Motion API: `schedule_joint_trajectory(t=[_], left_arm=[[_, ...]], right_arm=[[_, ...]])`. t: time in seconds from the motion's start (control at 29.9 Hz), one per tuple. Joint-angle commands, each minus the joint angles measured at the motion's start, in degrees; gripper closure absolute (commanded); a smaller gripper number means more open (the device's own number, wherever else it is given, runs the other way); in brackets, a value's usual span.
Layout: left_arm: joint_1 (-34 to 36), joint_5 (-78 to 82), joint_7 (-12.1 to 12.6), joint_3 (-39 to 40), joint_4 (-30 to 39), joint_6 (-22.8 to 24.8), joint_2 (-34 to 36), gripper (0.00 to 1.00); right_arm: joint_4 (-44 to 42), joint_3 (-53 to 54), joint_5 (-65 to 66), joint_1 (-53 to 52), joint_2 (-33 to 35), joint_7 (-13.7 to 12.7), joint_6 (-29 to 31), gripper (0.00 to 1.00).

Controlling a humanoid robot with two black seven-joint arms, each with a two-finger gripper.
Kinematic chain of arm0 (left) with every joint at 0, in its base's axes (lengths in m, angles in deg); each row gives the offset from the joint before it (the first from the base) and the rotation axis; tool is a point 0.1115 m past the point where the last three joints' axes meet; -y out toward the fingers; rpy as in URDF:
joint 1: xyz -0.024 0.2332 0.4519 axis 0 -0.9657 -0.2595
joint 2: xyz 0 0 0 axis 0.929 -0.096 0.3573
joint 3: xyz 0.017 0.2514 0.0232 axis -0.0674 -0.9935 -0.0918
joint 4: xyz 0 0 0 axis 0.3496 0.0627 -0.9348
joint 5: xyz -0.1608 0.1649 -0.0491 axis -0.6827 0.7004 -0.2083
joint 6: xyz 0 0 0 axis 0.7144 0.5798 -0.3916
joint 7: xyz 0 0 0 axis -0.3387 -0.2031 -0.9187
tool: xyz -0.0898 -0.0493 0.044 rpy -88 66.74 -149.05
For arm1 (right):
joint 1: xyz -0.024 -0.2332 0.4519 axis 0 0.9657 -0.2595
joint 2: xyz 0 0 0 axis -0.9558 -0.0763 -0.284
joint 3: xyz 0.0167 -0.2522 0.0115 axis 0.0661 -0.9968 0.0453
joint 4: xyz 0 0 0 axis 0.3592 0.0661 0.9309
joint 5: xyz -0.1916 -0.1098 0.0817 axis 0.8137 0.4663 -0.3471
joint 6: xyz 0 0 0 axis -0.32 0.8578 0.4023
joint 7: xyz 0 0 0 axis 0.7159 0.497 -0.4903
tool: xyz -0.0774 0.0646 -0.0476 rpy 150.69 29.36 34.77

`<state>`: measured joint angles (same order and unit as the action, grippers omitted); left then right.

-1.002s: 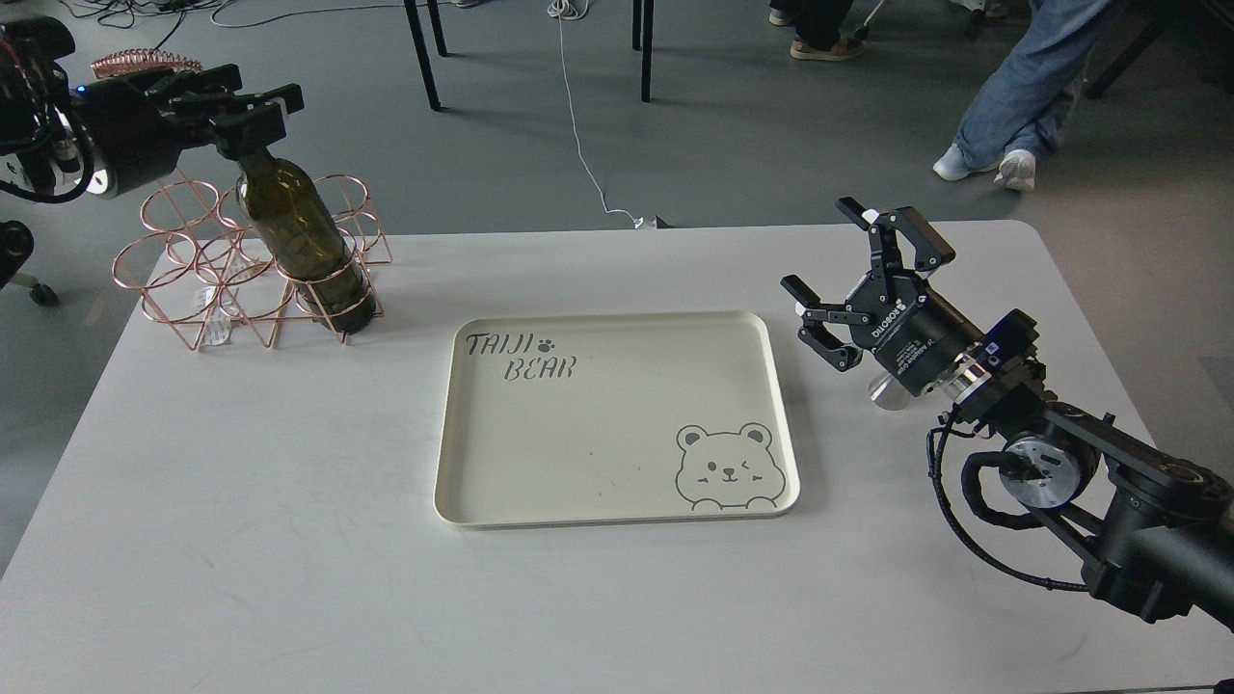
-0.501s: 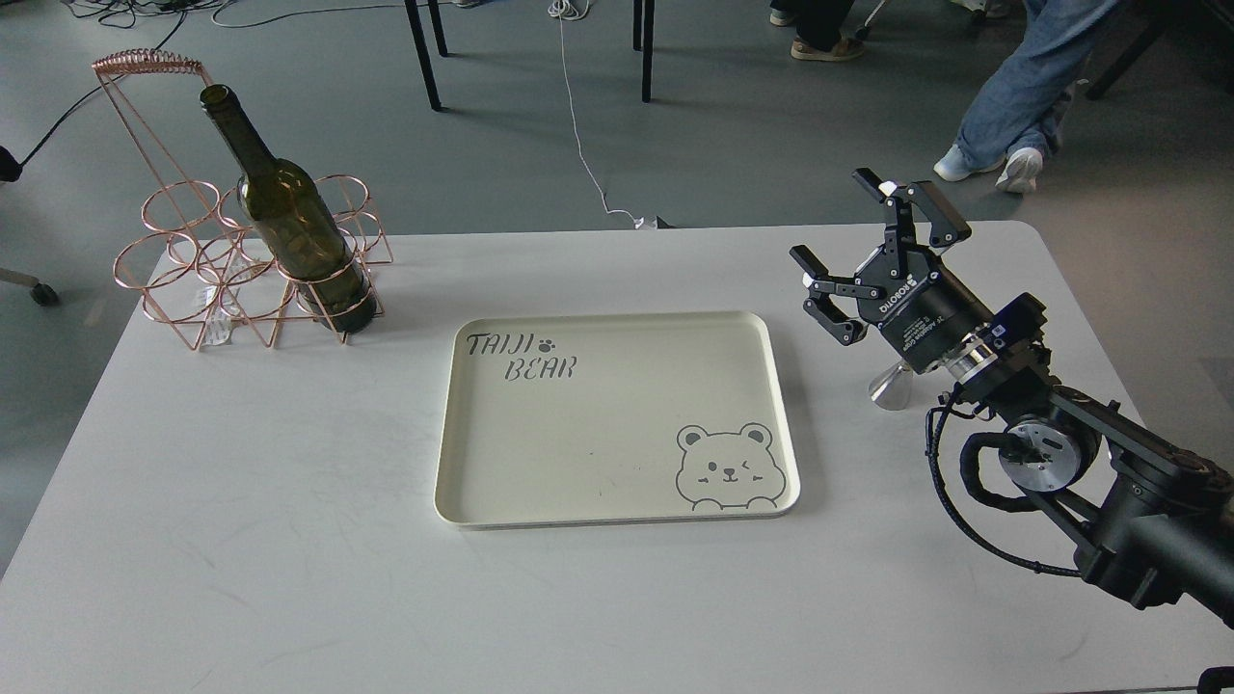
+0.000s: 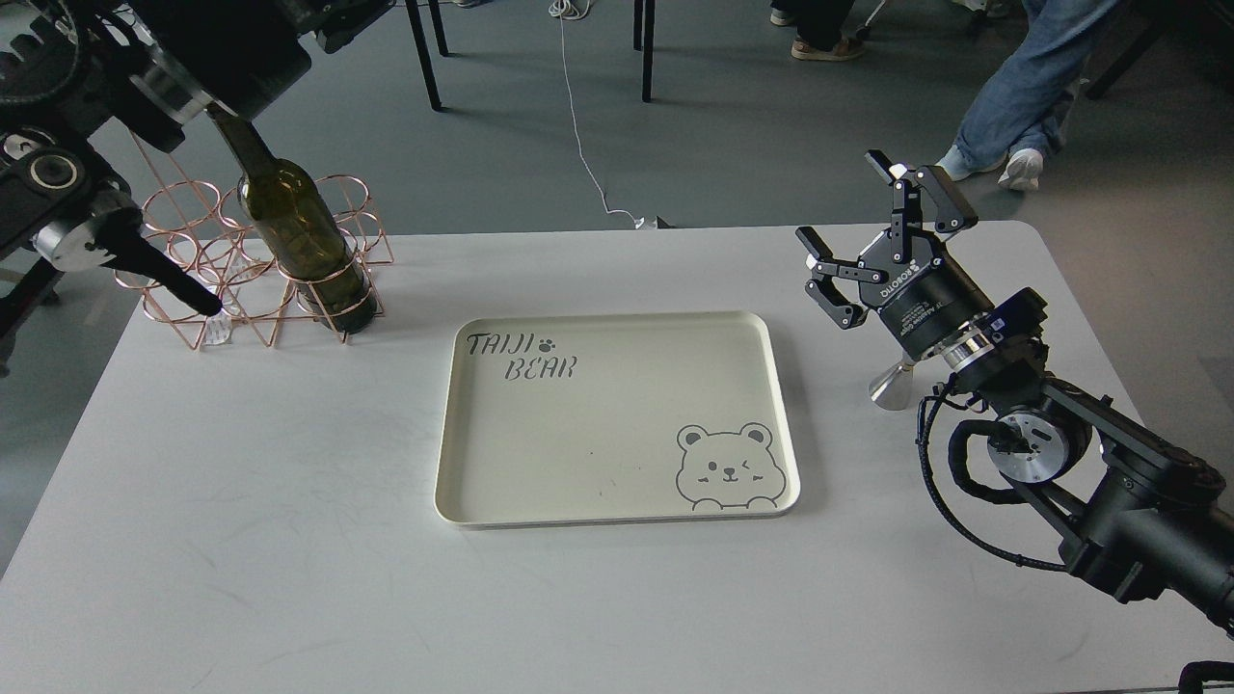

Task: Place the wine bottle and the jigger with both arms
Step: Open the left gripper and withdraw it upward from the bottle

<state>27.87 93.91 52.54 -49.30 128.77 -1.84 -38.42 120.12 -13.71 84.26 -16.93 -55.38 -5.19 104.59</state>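
The wine bottle [image 3: 301, 241] stands tilted in a ring of the copper wire rack [image 3: 183, 251] at the table's far left. My left arm crosses the top left corner and hides the bottle's mouth. My left gripper [image 3: 342, 14] is dark and cut off by the top edge, up and to the right of the bottle's neck. The jigger [image 3: 891, 384] stands on the table to the right of the tray, partly hidden behind my right wrist. My right gripper [image 3: 868, 236] is open and empty, up in the air just beyond the jigger.
A cream tray [image 3: 617, 434] printed "TAIJI BEAR" lies empty in the middle of the white table [image 3: 241, 540]. Beyond the far edge are chair legs [image 3: 424, 58], a white floor cable [image 3: 578, 125] and a person's legs [image 3: 1012, 96].
My left arm, out of view half a second ago, is back over the bottle's top. My right gripper has risen and moved away a little, so more of the jigger shows.
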Motion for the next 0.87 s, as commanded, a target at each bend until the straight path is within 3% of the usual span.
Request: schedule_joint_trajectory(t=[0.0, 0.1, 0.17, 0.43, 0.83], left_arm=[[-8.77, -1.8, 0.14, 6.65, 0.08, 3.91, -5.21, 0.02], [-17.64, -6.19, 5.75, 11.93, 0.17, 5.42, -10.83, 0.02], [-22.05, -6.73, 7.16, 14.57, 0.08, 5.24, -14.18, 0.02], [-37.35, -6.56, 7.61, 22.31, -0.88, 5.33, -22.27, 0.02], [-42.11, -6.38, 9.89, 23.28, -2.91, 5.24, -26.85, 0.02]], right_arm=[[0.17, -0.01, -0.05, 0.72, -0.09, 0.0, 0.01, 0.01], [0.26, 0.08, -0.05, 1.6, -0.18, 0.0, 0.09, 0.01], [0.26, 0.08, -0.05, 1.69, -0.44, 0.0, 0.44, 0.01], [0.26, -0.53, -0.05, 2.83, -2.2, 0.0, 0.89, 0.01], [0.34, -0.45, -0.05, 3.71, -2.99, 0.0, 0.8, 0.01]])
